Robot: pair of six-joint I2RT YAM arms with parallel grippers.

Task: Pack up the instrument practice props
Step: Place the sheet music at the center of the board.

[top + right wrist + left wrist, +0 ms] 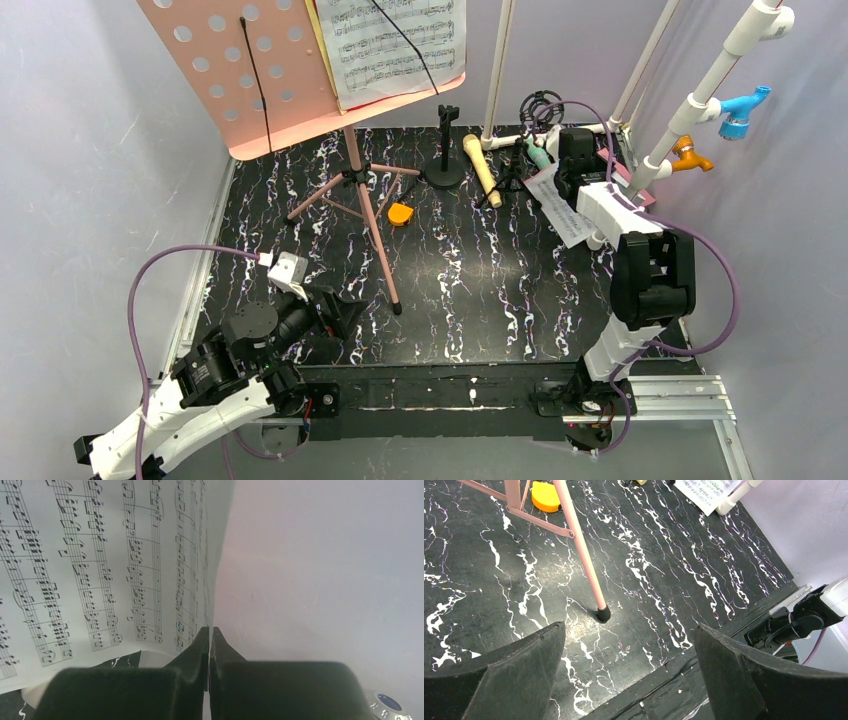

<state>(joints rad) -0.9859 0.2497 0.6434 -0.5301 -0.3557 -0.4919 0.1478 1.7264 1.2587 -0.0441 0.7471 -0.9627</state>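
risk: the white printed music sheet [100,570] is held by one edge only. thin paper in a narrow pinch could slip out or tear if the arm swings fast. in the overhead view the free part of the sheet [560,210] hangs low over the back right of the black marbled table [480,280], just beside a foot of the white plastic pipe frame [700,95] and near the teal toy microphone [538,155]. my judgement: a sideways pull could catch the sheet on the pipe or knock the microphone, so a lift first looks safer.

right gripper [210,630]: jaws pressed together, no visible gap, clamped on the sheet's right edge. the paper bends away to the left of the fingers.

left gripper [626,635]: jaws spread wide, holding nothing and touching nothing. it hovers well above the near left of the table. the rubber foot of a pink tripod leg [584,560] is just ahead, between the two fingers' lines.

not yet packed: the pink perforated music board [230,70] stands upright at back left with sheets on it. the beige toy microphone [482,168] lies on the table at back centre.
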